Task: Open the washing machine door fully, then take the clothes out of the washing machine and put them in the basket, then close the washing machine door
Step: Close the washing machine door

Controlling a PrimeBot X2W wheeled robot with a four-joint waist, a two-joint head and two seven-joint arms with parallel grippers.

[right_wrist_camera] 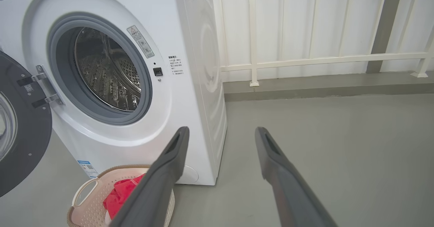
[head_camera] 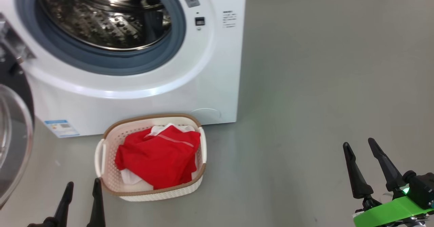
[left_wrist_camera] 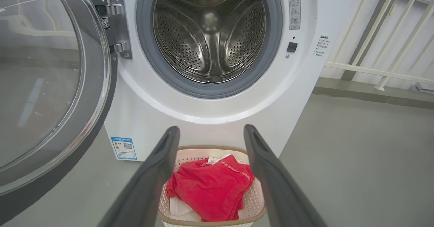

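Red clothes (head_camera: 159, 157) heaped in basket (head_camera: 149, 117) on floor (head_camera: 305, 84) before washing machine (head_camera: 210, 84); door (head_camera: 15, 142) swung wide open. Left fingers (head_camera: 96, 200) apart, right fingers (head_camera: 354, 176) apart.

A smooth grey floor (head_camera: 322, 84) spreads out with a dull sheen. Along its far edge runs a low raised curb (right_wrist_camera: 322, 84). On it stands a white railing (right_wrist_camera: 322, 59) of slim bars (a few look slanted), beside a dark grey post (right_wrist_camera: 383, 26).
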